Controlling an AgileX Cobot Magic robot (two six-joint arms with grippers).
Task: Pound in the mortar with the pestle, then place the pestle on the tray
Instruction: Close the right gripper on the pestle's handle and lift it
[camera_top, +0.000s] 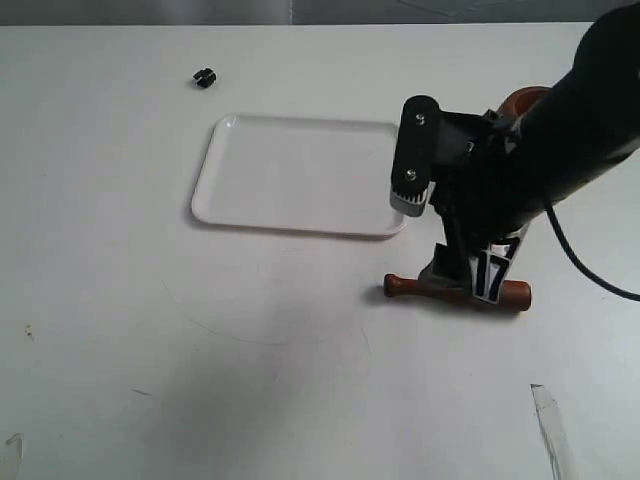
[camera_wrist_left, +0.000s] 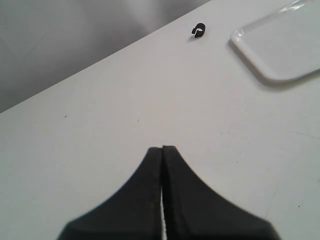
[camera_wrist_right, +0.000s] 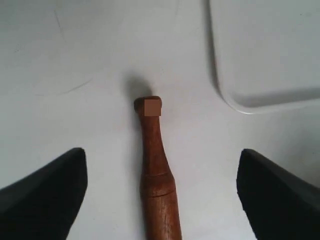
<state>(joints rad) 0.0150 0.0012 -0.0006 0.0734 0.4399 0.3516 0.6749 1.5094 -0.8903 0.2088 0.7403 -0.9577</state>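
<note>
The reddish-brown pestle (camera_top: 410, 287) lies flat on the white table, knob end towards the left, in front of the tray's right corner. My right gripper (camera_top: 462, 283) is lowered over its middle. In the right wrist view the pestle (camera_wrist_right: 157, 170) lies between the two dark fingers (camera_wrist_right: 45, 195), and the right gripper (camera_wrist_right: 161, 165) is open wide and not touching it. The white tray (camera_top: 300, 175) sits behind and to the left. Only the rim of the brown mortar (camera_top: 520, 100) shows behind the right arm. My left gripper (camera_wrist_left: 163, 148) is shut on nothing above bare table.
A small black clip (camera_top: 204, 77) lies on the table beyond the tray's far left corner, also in the left wrist view as the clip (camera_wrist_left: 198, 30), near the tray's corner (camera_wrist_left: 285, 45). A strip of clear tape (camera_top: 550, 420) is stuck near the front right.
</note>
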